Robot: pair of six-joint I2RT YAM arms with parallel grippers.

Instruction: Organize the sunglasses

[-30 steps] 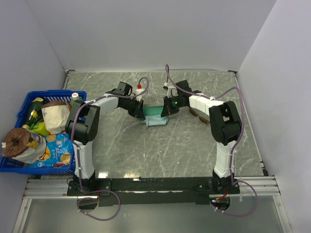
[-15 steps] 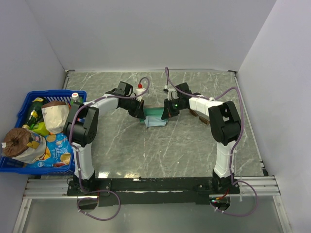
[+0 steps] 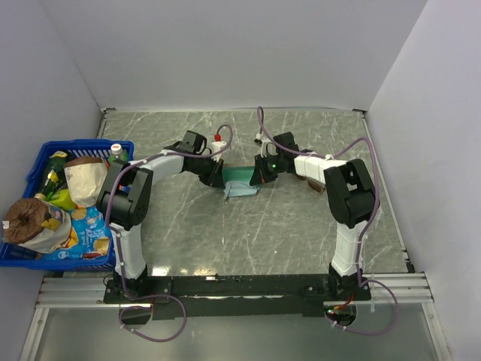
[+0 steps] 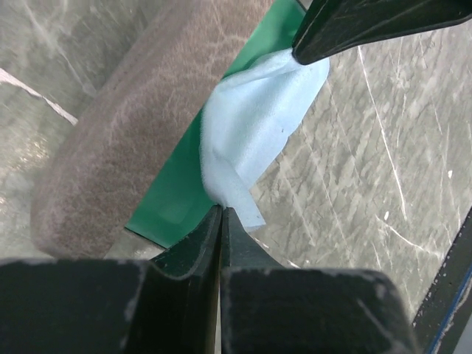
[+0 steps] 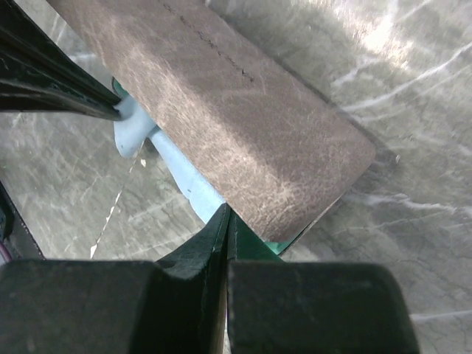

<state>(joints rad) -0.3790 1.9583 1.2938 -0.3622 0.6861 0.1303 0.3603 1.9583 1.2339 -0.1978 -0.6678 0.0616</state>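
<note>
The light blue cloth (image 3: 242, 190) lies half out of the open grey-brown case (image 3: 239, 172), over its teal lining. My left gripper (image 3: 217, 177) is shut on the cloth's left corner (image 4: 251, 125), at the lining's edge (image 4: 173, 195). My right gripper (image 3: 259, 175) is shut on the cloth's other end (image 5: 177, 173), under the case's brown lid (image 5: 236, 118). The sunglasses (image 3: 316, 187) show only as a small dark brown bit beside my right forearm. They do not show in either wrist view.
A blue basket (image 3: 37, 162) of snack bags and bottles stands at the left edge of the table. White walls close in the back and both sides. My two arms meet over the middle of the grey marbled table (image 3: 248, 233).
Both grippers have shifted slightly toward the near side, still pinching the cloth. The right forearm has dropped over most of the sunglasses.
</note>
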